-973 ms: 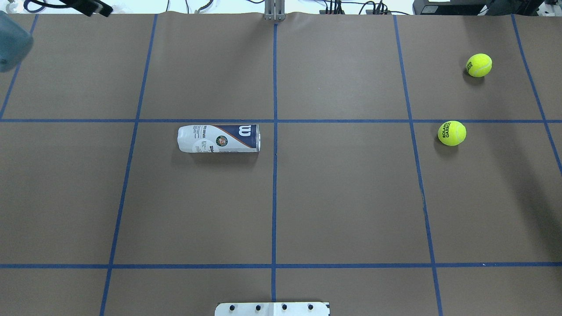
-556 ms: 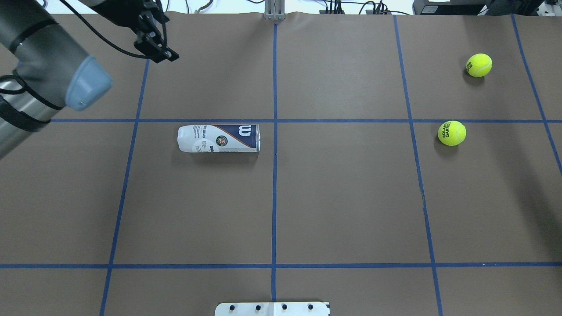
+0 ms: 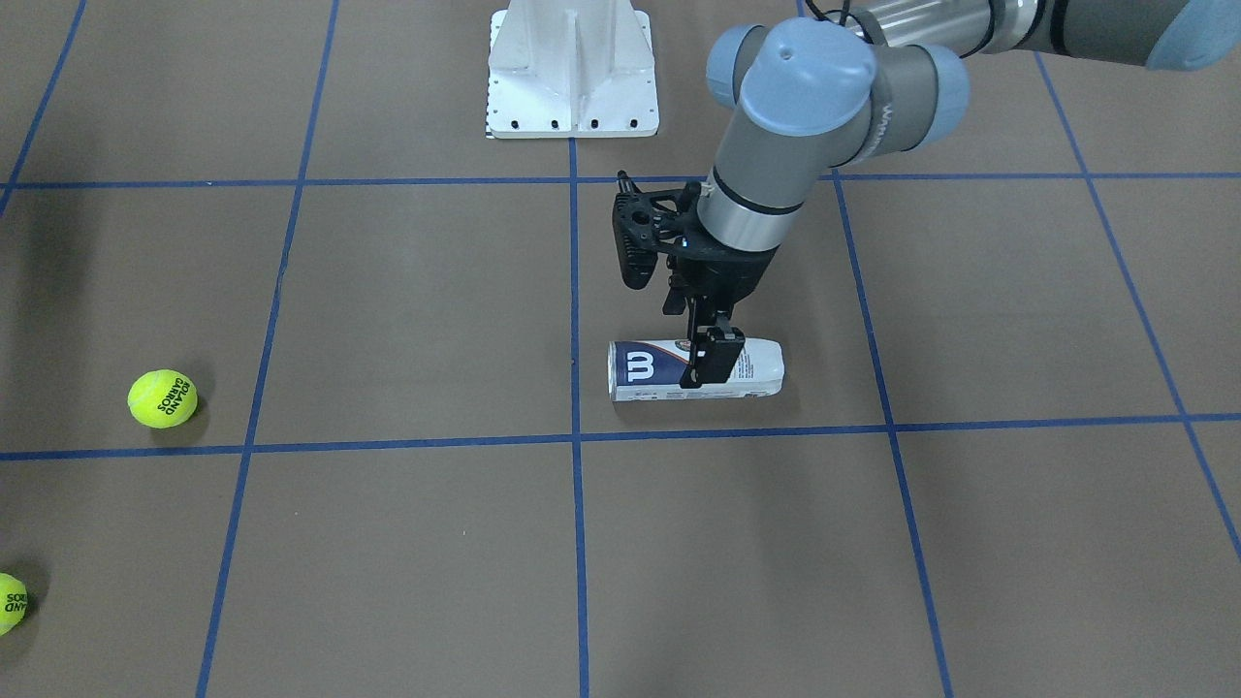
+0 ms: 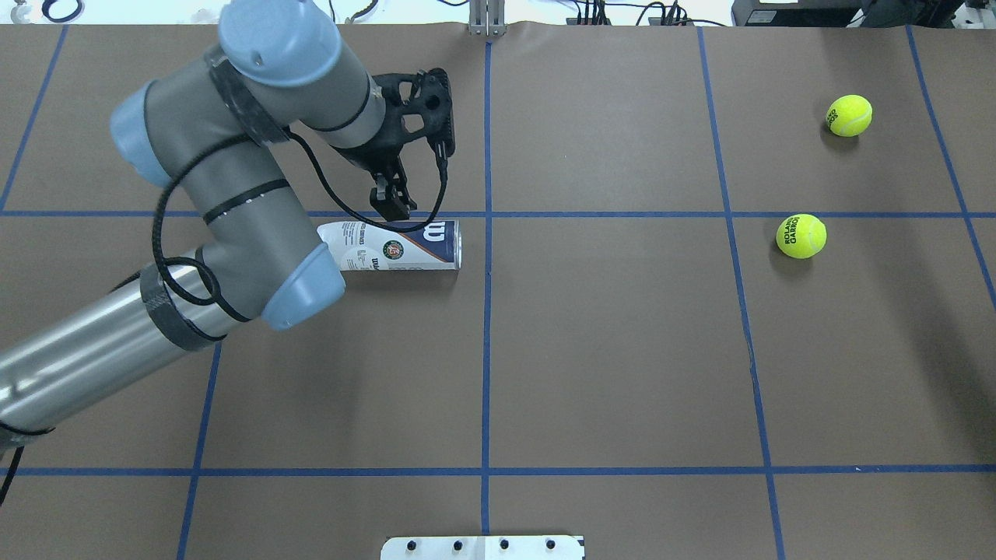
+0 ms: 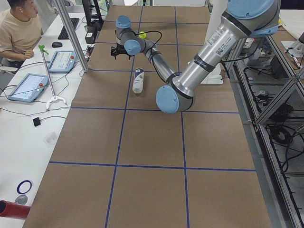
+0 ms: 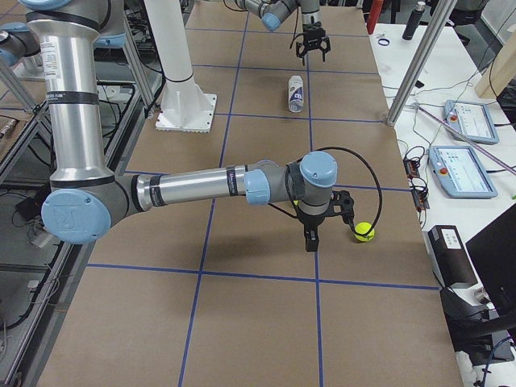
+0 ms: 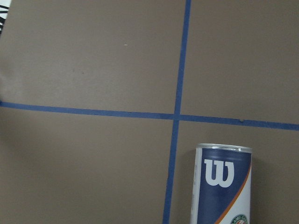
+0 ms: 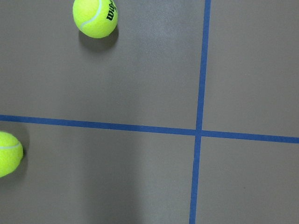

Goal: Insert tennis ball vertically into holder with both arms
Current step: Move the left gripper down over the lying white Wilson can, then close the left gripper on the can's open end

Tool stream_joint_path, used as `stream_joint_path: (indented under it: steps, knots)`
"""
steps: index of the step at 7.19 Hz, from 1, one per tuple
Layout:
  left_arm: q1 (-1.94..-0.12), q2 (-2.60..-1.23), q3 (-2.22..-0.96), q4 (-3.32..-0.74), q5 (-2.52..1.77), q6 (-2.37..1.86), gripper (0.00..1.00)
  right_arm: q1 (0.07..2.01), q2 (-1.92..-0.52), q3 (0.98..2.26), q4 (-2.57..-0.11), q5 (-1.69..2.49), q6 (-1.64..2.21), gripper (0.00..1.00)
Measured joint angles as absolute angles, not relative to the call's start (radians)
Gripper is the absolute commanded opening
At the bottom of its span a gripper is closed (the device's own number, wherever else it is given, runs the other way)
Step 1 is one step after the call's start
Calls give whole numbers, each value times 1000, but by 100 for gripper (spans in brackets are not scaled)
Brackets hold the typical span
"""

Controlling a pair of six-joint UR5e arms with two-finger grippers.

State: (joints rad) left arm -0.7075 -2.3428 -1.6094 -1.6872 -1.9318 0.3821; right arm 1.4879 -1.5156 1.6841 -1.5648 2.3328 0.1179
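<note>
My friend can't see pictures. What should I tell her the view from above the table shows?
The robot's left arm reaches in from the left, its gripper hanging over a tennis-ball can lying on its side on a brown table with blue tape lines. Off to the right sit a far tennis ball and a near tennis ball.

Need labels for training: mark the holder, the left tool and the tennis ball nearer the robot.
holder (image 4: 401, 247), overhead view, label's middle.
left tool (image 4: 389, 200), overhead view, between its fingertips.
nearer tennis ball (image 4: 801, 236), overhead view, ball's centre.
</note>
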Motion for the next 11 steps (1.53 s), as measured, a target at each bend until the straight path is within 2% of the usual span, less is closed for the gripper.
stream_joint_path:
  steps: [6,11]
  knots:
    - [-581,-2388,-1492,-1681,-1781,376,100,1488,-1516,1682,-1563,2331,120,100]
    - [-558,-2422,-1396,-1697,-1767,373,100,1488,-1516,1681,-1562,2331,120,100]
